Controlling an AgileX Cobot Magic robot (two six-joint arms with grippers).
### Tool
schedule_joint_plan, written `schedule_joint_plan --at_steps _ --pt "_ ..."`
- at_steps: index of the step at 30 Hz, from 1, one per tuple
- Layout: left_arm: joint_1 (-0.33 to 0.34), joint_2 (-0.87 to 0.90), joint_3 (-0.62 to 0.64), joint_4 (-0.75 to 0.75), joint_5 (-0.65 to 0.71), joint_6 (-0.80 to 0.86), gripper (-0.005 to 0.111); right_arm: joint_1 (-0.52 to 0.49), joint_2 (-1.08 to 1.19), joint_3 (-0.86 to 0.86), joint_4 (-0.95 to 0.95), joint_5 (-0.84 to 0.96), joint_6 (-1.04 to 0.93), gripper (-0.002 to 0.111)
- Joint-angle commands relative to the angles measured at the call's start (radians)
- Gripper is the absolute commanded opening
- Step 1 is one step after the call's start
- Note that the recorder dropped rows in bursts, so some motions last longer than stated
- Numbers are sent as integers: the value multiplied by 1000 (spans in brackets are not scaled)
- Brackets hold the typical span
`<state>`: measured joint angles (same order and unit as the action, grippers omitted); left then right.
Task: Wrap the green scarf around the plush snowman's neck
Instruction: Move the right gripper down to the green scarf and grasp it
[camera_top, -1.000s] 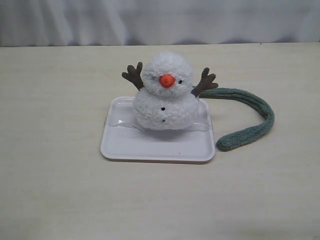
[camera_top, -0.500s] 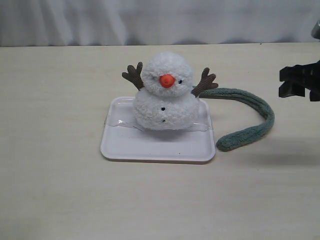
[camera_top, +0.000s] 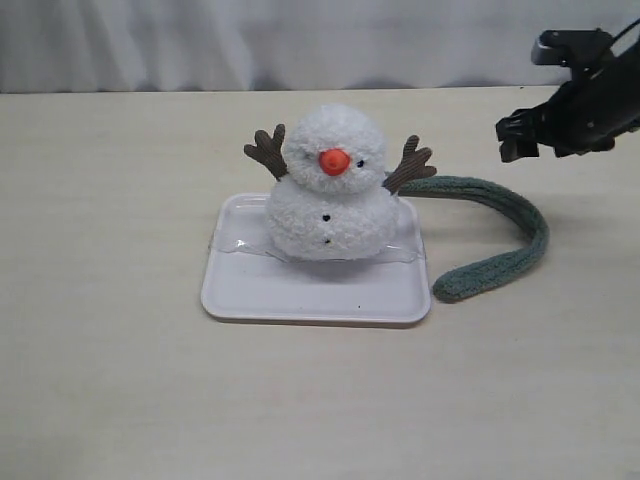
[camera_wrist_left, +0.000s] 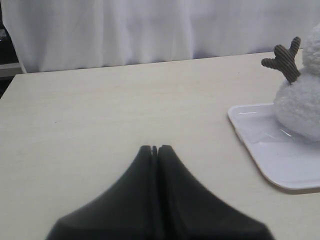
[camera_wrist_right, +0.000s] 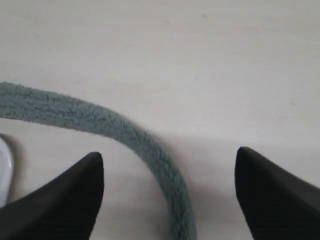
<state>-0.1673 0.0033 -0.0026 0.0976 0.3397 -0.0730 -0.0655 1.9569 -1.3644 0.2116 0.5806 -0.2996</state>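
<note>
- A plush snowman (camera_top: 328, 190) sits upright on a white tray (camera_top: 300, 295), orange nose facing forward and twig arms raised.
- The green scarf (camera_top: 500, 215) lies on the pale table (camera_top: 120, 380), not around the neck. It runs from behind the snowman's arm and curves round to end just beside the tray's corner.
- The right gripper (camera_top: 512, 138) hovers above the scarf's curve with its jaws spread wide, holding nothing.
- The left gripper (camera_wrist_left: 155, 149) is over bare table beside the tray, jaws pressed together and empty.
</note>
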Motion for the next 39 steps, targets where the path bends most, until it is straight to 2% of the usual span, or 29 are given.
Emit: schedule_joint_plan --at_steps 1,4,8,18,20,25,27,30,33,36,37,39 --pt "-8 -3 3 -2 -12 -3 0 69 140 -160 -161 20 27 69" --pt "-8 -3 3 -2 -12 -3 0 101 244 -262 -260 20 28 69" --pt "-8 -3 3 -2 -12 -3 0 103 308 -289 -273 33 -49 69" --pt "-8 -3 3 2 -12 -3 0 103 243 -289 -277 45 -77 69" --pt "-8 -3 3 2 -12 -3 0 103 218 -289 -272 80 -146 69" --pt "-8 -3 3 2 -12 -3 0 103 211 -285 -162 260 -518 69" --pt "-8 -3 3 2 -12 -3 0 103 231 -281 -134 277 -590 69" --pt "-8 -3 3 2 -12 -3 0 103 274 -281 -183 240 -552 69" --pt "-8 -3 3 2 -12 -3 0 103 310 -281 -355 175 -416 69" --pt "-8 -3 3 2 -12 -3 0 103 349 -281 -328 169 -402 69" --pt "-8 -3 3 2 -12 -3 0 103 353 -281 -320 169 -402 67" --pt "-8 -3 3 -4 -12 -3 0 103 356 -281 -301 180 -399 44"
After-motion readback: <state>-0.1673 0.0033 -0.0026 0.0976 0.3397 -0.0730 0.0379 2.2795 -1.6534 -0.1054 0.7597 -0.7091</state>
